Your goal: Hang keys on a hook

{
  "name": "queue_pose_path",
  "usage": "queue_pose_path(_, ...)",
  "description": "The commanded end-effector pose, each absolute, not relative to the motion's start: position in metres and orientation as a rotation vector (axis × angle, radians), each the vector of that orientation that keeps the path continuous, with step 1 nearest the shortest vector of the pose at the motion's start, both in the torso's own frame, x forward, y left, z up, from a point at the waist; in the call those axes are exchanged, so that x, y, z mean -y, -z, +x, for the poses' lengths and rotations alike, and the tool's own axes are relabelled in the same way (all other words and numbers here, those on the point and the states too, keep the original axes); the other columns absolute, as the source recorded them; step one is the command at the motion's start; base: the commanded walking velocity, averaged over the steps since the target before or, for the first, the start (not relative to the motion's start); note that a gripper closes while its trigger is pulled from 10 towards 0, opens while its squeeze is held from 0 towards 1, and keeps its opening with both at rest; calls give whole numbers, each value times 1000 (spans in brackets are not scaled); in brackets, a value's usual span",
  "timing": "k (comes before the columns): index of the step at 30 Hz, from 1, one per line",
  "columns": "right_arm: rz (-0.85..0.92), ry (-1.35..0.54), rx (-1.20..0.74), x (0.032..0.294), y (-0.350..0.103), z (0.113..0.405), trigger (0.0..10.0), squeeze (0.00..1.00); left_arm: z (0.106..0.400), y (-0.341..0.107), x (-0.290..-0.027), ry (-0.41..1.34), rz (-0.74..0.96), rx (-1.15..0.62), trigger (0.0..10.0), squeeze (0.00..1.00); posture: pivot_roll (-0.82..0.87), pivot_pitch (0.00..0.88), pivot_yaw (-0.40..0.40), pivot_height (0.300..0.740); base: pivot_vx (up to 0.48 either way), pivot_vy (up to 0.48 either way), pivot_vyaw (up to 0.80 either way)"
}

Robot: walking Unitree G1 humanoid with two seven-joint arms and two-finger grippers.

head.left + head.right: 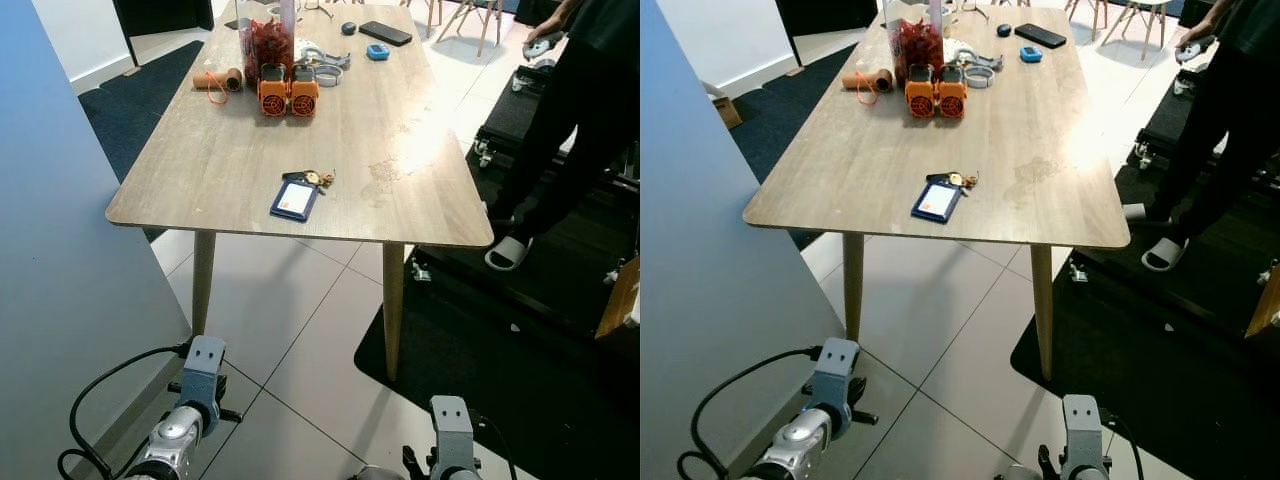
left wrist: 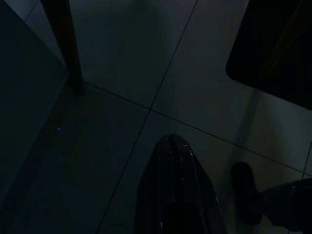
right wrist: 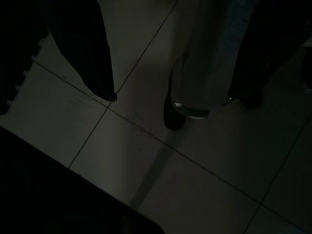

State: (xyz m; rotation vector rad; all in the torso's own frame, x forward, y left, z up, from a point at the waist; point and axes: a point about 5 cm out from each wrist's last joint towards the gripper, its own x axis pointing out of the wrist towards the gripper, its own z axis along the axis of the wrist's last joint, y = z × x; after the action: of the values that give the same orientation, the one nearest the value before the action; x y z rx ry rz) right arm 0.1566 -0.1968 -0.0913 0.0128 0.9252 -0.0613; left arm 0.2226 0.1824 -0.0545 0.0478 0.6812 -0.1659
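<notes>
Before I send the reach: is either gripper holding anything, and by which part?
Nothing is held. The left gripper is shut on nothing, the right gripper open, both hanging over the floor. The keys lie on the table.

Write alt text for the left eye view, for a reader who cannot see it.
A bunch of keys with a blue card holder lies near the front edge of a long wooden table, seen from above. Further back stand two orange gadgets and a jar. Both silver arms hang low over the tiled floor, and a person stands at right.

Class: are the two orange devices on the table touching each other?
Touching. In the left eye view, the left orange device and the right orange device stand side by side with no gap.
</notes>
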Motion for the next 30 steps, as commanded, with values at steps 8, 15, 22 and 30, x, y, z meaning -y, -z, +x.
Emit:
queue_pose_path(8,17,69,-940,199,93,153,10000,0,221,55,-180,170,37,-680,10000,0,63,61,-18,740,-320,0,0)
queue_pose_path(15,10,66,-937,200,92,155,10000,0,223,54,-179,173,37,-672,10000,0,64,52,-20,740,-332,0,0)
queue_pose_path(22,10,66,-936,200,92,155,10000,0,223,54,-180,177,42,-671,10000,0,63,48,-18,740,-329,0,0)
queue_pose_path(30,18,69,-939,198,93,153,10000,0,225,53,-179,196,57,-669,10000,0,62,51,-8,740,-70,0,0)
